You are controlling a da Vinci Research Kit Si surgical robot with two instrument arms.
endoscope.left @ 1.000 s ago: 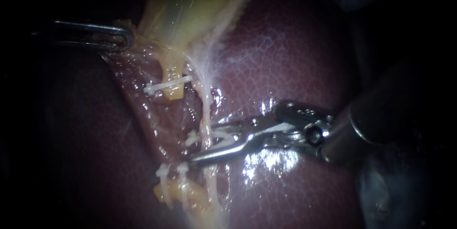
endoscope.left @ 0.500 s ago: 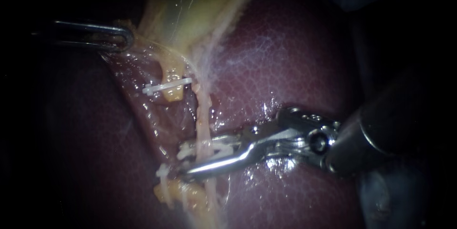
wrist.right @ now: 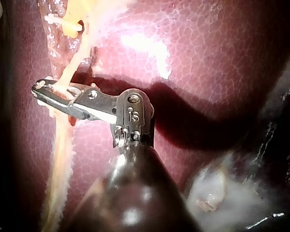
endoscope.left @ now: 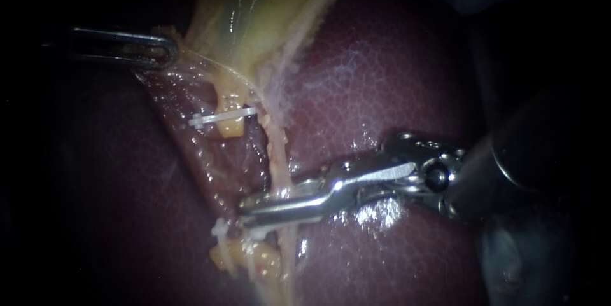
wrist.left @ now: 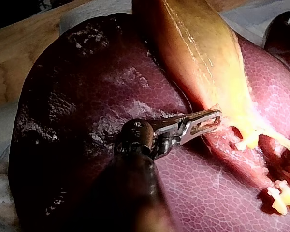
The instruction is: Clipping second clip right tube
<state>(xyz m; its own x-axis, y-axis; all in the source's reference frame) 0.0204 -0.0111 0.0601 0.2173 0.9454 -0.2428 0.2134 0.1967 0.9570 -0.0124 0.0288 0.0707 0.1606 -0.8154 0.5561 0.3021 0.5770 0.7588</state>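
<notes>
Your right instrument (endoscope.left: 247, 207) clamps its jaws across the right tube (endoscope.left: 275, 147), hiding whatever lies between. Your left instrument (endoscope.left: 170, 50), shaft lost in darkness, pinches the gallbladder (endoscope.left: 248, 20) edge, clearer from its wrist camera.

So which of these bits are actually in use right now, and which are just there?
In use: right instrument, jaws shut on the right tube; left instrument, gripping the gallbladder.
Just there: liver; white clip on the left tube.
</notes>
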